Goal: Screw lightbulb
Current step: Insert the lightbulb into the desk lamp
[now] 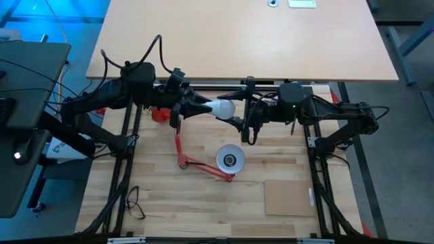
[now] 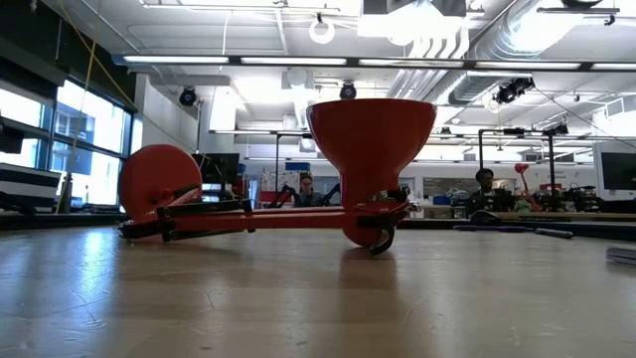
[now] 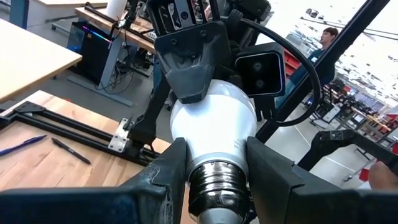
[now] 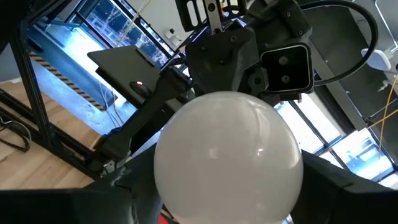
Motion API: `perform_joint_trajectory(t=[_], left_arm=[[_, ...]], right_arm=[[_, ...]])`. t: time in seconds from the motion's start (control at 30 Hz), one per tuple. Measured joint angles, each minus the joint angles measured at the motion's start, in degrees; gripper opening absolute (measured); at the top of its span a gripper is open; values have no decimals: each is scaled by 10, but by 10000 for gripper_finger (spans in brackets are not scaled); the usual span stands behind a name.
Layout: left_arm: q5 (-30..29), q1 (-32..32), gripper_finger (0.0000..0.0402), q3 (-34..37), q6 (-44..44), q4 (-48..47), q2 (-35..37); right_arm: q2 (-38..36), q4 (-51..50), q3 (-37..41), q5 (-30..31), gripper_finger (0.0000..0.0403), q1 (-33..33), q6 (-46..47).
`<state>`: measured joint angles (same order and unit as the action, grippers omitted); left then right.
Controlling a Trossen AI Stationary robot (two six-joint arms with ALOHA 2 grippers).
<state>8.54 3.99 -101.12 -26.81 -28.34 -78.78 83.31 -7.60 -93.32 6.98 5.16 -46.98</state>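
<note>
The white lightbulb (image 1: 222, 108) is held in the air between my two grippers, above the far part of the wooden table. My left gripper (image 1: 205, 108) is shut on its neck, by the grey screw base (image 3: 217, 186). My right gripper (image 1: 239, 112) faces it and closes on the round end (image 4: 227, 143). The red lamp (image 1: 203, 166) lies on the table below them. Its shade (image 1: 229, 159) opens upward and its round foot (image 1: 159, 115) stands on edge. In the low view the shade (image 2: 371, 149) and foot (image 2: 159, 184) show, but no gripper. My left gripper pinches the bulb's white neck (image 3: 214, 149), just above the screw base, between its two fingers (image 3: 168, 168). The fingers come level from the table's left and lie along the bulb. The bulb is lifted clear, lying level, round end toward the right arm. My right gripper has the bulb's round end (image 4: 168, 180) between its two fingers (image 4: 121, 193), one on each side. It comes level from the table's right. One finger (image 3: 193, 74) shows lying on the dome in the left wrist view; the other is hidden behind the bulb.
A thin light board (image 1: 291, 196) lies at the near right of the table, and a dark cable (image 1: 135, 200) at the near left. A pale desktop (image 1: 237, 41) stands beyond the far edge. Two pens (image 3: 68, 149) lie on the wood. People sit in the room behind (image 2: 306, 187).
</note>
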Motion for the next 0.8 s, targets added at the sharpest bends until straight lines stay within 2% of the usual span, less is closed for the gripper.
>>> perform_joint_trajectory(t=[0.17, 0.4, 0.5, 0.67, 0.8], left_arm=[[0, 0, 124, 0, 0, 0, 0], [-4, 1, 125, 0, 10, -1, 0], [-7, 1, 148, 0, 20, -1, 0], [-44, 2, 198, 0, 34, -5, 1], [-46, 9, 217, 0, 66, -14, 9]], right_arm=[[0, -1, 0, 1, 261, 1, 0], [-1, -1, 0, 16, 248, 1, -2], [-1, 0, 0, 26, 248, 2, -3], [-5, -2, 0, 51, 248, 1, 35], [-14, -18, 0, 52, 248, 2, 75]])
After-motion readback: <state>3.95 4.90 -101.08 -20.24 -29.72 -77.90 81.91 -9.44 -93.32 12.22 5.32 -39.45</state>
